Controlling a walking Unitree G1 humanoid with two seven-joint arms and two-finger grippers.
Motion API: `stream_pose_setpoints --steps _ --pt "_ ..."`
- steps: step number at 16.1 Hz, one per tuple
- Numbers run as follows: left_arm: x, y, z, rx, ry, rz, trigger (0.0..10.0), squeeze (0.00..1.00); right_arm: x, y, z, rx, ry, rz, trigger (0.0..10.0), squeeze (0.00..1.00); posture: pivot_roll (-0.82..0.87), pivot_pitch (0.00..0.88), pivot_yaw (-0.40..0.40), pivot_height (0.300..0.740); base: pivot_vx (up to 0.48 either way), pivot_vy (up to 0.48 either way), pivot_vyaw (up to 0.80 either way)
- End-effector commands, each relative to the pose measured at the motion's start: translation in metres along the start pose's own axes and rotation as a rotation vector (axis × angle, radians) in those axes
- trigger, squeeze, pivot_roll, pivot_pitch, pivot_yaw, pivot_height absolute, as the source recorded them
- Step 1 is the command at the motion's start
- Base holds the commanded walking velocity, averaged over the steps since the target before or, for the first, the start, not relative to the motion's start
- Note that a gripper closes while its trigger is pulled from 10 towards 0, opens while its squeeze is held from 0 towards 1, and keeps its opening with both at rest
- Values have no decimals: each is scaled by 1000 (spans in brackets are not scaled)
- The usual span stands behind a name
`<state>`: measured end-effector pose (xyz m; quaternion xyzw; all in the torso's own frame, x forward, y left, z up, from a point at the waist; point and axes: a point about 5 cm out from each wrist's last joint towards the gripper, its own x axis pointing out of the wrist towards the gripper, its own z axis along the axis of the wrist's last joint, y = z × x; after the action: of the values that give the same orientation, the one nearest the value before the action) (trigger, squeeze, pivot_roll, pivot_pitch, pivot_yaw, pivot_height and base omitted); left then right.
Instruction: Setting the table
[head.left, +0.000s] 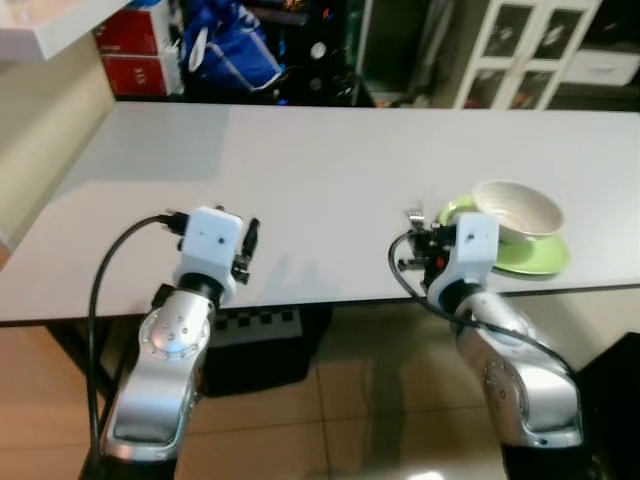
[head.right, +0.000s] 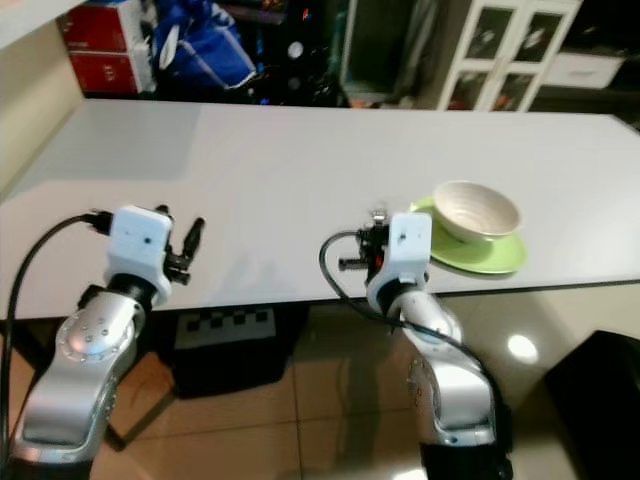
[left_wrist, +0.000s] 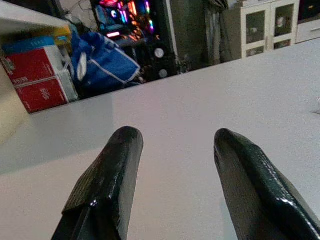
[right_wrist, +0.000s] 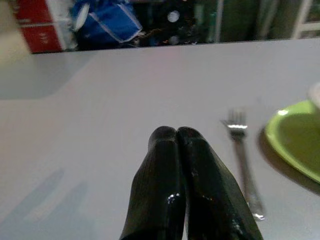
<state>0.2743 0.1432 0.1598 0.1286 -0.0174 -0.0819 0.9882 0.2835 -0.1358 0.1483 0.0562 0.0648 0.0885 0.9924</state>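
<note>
A white bowl (head.left: 515, 208) stands on a green plate (head.left: 543, 257) at the right of the white table (head.left: 330, 160), close to its front edge. Just left of the plate lies a silver fork (right_wrist: 243, 155), tines pointing away from me. My right gripper (right_wrist: 175, 134) is shut with nothing in it. It hovers low over the table to the left of the fork, apart from it. My left gripper (left_wrist: 175, 140) is open and empty over the front left part of the table, its fingers (head.left: 250, 238) pointing towards the far side.
Beyond the far edge stand red boxes (head.left: 135, 45), a blue bag (head.left: 230, 45) and a white glass-door cabinet (head.left: 520, 50). A white shelf (head.left: 50, 25) juts in at the top left. Under the table sits a dark case with a checkered board (head.left: 255, 322).
</note>
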Motion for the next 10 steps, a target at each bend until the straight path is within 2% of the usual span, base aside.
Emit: stream_pose_setpoints --steps 1,4,6,10 --pt "-1 4 1 7 -4 17 10000 0 0 -1 -3 4 14 -8 10000 0 43 0 -24 740 0 394 0" --pt "-1 6 0 22 -3 16 10000 0 4 4 -2 -1 11 11 10000 0 36 0 -10 740 0 395 0" --pt "2 3 2 41 -11 -1 10000 0 5 1 -6 -9 26 3 10000 0 52 0 -18 740 0 398 0" --pt "5 8 3 18 -7 23 10000 0 8 6 -3 -8 16 31 10000 0 47 0 -12 740 0 400 0"
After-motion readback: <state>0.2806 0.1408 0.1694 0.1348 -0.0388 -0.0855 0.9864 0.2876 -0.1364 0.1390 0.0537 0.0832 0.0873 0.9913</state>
